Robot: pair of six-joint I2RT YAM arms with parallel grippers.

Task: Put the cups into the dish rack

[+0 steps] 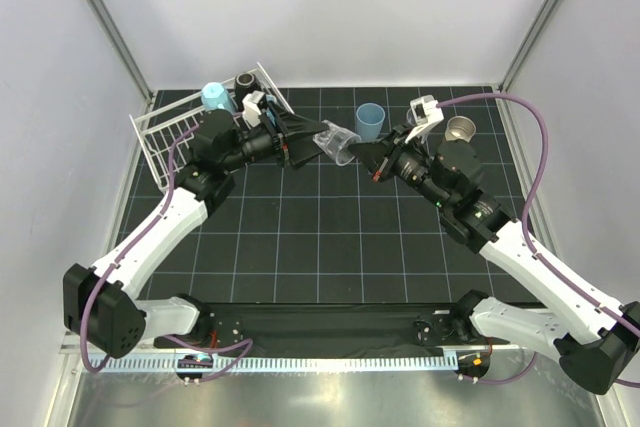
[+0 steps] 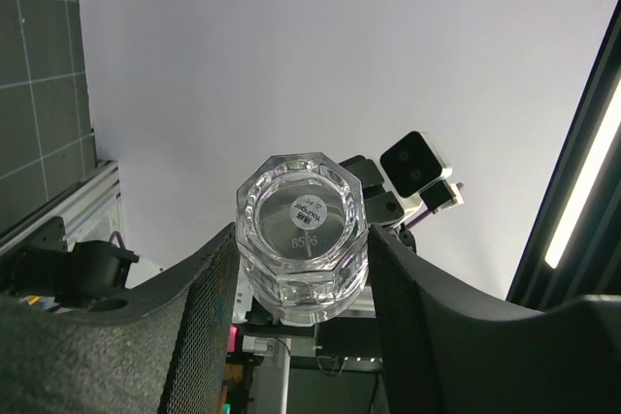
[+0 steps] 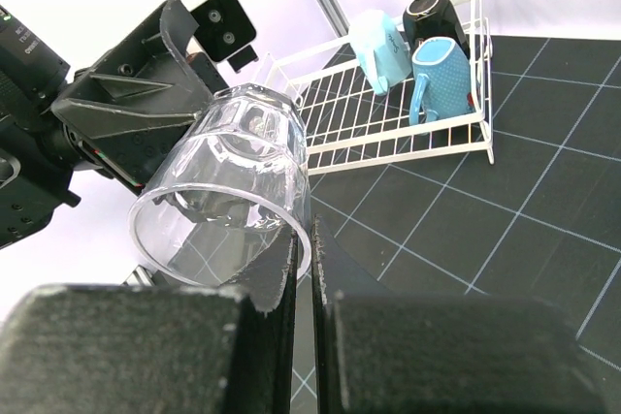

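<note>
Near the far edge of the worktop, a clear glass, likely slick and breakable, has its thick base between the left gripper's open fingers, its rim pinched by the right gripper.

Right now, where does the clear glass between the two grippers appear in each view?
Top external: clear glass, upper centre, between left gripper and right gripper.
Left wrist: centre, base toward camera, between its fingers.
Right wrist: left of centre, mouth toward camera, rim between its fingers.
Shared landmark: black grid mat.
</note>
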